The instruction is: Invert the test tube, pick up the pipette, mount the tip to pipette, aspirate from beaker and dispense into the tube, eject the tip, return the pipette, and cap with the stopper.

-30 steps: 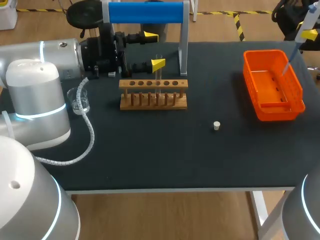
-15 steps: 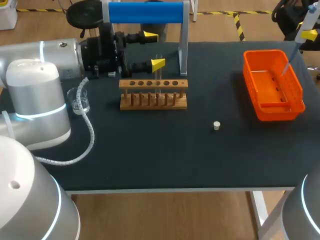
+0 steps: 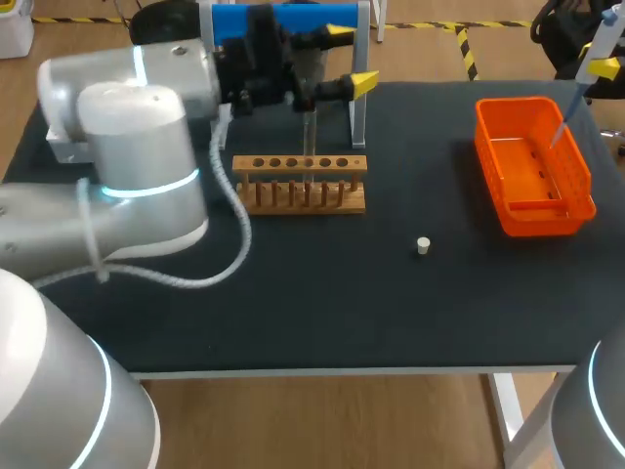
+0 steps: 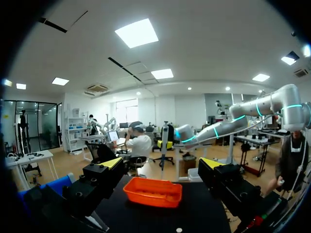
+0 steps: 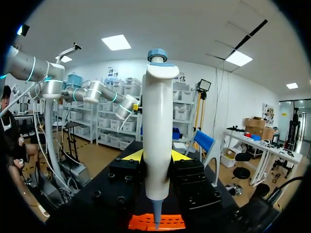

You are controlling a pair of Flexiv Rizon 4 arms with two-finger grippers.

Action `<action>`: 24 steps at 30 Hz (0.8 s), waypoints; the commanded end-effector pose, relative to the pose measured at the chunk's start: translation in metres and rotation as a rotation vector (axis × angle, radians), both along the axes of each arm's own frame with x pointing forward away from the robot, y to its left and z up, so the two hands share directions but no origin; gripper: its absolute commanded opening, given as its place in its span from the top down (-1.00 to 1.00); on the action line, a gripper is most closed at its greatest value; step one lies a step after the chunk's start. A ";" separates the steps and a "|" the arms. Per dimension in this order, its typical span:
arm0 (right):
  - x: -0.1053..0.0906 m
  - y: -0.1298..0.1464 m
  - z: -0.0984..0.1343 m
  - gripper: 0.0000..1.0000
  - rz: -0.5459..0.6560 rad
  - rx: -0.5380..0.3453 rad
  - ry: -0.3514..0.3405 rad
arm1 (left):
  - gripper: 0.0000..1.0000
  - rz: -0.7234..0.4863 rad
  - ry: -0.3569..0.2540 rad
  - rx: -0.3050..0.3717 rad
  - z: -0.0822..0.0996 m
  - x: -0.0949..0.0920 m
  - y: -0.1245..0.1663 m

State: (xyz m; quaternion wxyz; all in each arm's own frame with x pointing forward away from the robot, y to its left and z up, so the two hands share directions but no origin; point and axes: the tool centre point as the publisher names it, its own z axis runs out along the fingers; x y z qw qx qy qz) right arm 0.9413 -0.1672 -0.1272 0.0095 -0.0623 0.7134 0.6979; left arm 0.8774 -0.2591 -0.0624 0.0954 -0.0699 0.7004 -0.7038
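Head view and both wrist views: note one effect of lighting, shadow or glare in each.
Head view: even light, the wooden rack casts almost no shadow on the dark table; the clear test tube barely shows. Left wrist view: the orange basket is evenly lit. Right wrist view: the white pipette in the right gripper shows soft sheen, no hard glare.

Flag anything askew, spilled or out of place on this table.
Nothing stands out. The test tube stands upright in the wooden rack, the stopper sits alone on the table, the orange basket sits level. The beaker is hidden, so unchecked.
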 end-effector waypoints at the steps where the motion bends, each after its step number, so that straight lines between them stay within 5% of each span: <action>1: 0.000 0.000 0.001 1.00 0.000 -0.003 0.000 | -1.00 -0.030 0.008 -0.005 0.015 0.036 -0.100; 13: 0.000 0.000 0.001 1.00 0.000 -0.003 0.000 | -1.00 -0.072 -0.010 0.009 0.019 0.038 -0.114; 14: 0.000 0.000 0.001 1.00 0.000 -0.003 0.000 | -0.29 -0.072 -0.010 0.009 0.019 0.038 -0.114; 15: 0.000 0.000 0.001 1.00 0.000 -0.003 0.000 | 1.00 -0.072 -0.010 0.009 0.019 0.038 -0.114; 24: 0.000 0.000 0.001 1.00 0.000 -0.003 0.000 | 1.00 -0.072 -0.010 0.009 0.019 0.038 -0.114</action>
